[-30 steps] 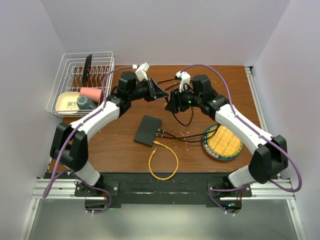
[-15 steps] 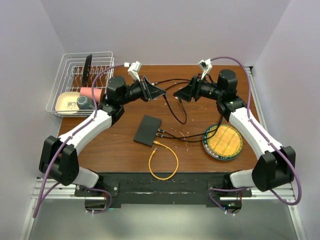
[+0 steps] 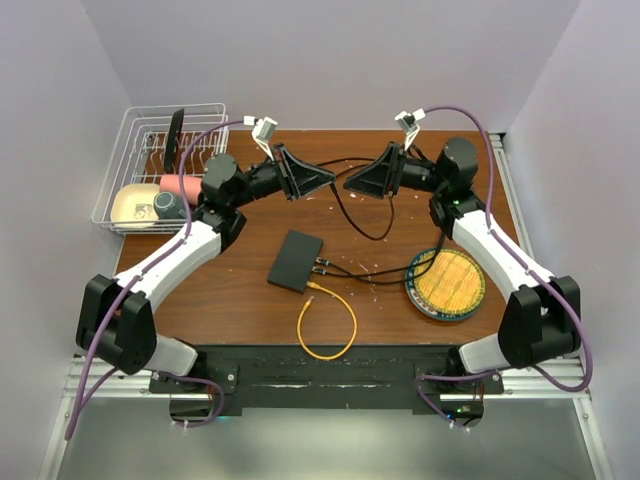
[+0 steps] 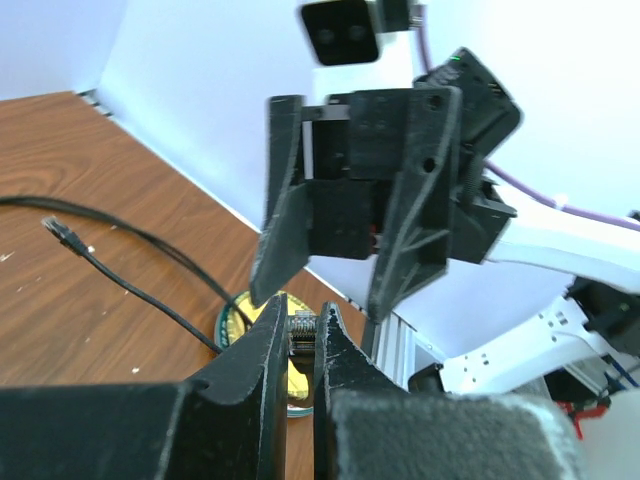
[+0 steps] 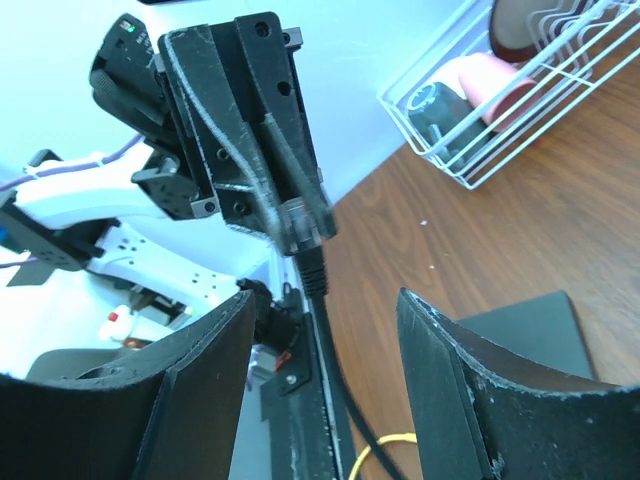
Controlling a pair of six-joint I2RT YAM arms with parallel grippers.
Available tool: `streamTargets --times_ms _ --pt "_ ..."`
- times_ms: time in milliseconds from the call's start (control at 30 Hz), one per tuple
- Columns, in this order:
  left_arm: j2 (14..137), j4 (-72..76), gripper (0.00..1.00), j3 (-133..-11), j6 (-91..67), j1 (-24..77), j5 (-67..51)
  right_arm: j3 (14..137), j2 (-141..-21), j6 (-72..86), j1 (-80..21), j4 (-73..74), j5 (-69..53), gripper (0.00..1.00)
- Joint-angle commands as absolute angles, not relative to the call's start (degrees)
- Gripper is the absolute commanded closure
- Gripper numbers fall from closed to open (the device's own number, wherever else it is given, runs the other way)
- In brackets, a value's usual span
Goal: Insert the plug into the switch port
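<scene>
Bright even light, blurred foregrounds.

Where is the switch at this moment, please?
In the top view, the switch lies flat slightly left of centre, just beyond the yellow cable loop and left of the plate.

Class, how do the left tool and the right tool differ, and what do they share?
The left tool is shut on a clear plug; the right tool is open and empty. A black cable hangs from the left tool, none from the right tool. Both are raised above the table, tips facing each other.
</scene>
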State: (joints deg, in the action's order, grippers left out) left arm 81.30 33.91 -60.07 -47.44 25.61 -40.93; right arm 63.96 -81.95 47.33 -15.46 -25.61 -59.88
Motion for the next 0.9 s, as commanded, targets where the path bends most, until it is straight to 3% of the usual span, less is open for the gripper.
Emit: streamTargets --times_ms 0,367,800,867 --pt "81.8 42.2 1.00 -60.9 -50.3 25.5 -44.7 63.1 -83.5 54.5 -15.7 -34.3 -63.0 0.39" --pt "83.0 43.2 1.00 -61.9 -51.9 25.8 -45.6 62.9 -84.5 57.0 -18.3 -37.8 -62.3 0.42" --pt "82.7 43.3 1.00 -61.5 -52.1 25.8 -44.8 61.5 -84.7 57.3 -19.2 -38.5 -63.6 0.53" --pt "82.7 43.4 1.00 -61.6 -52.0 25.8 -44.8 61.3 -84.6 57.2 -19.2 -38.5 -63.6 0.60"
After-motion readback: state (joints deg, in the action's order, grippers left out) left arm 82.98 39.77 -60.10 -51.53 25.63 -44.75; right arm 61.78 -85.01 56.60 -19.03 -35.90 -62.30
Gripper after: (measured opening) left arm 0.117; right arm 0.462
